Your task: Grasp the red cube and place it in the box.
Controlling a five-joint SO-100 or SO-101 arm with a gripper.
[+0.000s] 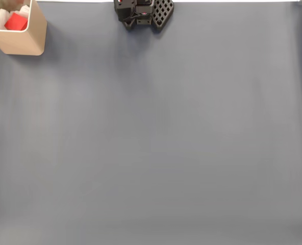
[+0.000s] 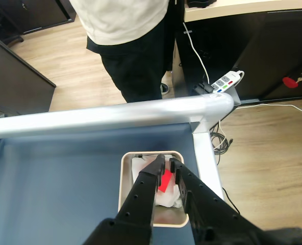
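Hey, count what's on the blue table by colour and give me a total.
Red: 1, the red cube, lying inside the box
Tan: 1, the box
Black: 1, the gripper, above the box
Total: 3

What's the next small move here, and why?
Probably nothing more than pulling the arm back to rest. The red cube already lies inside the box on the white lining, and in the wrist view the gripper points at the box with the cube seen between its fingers; whether they touch it is unclear.
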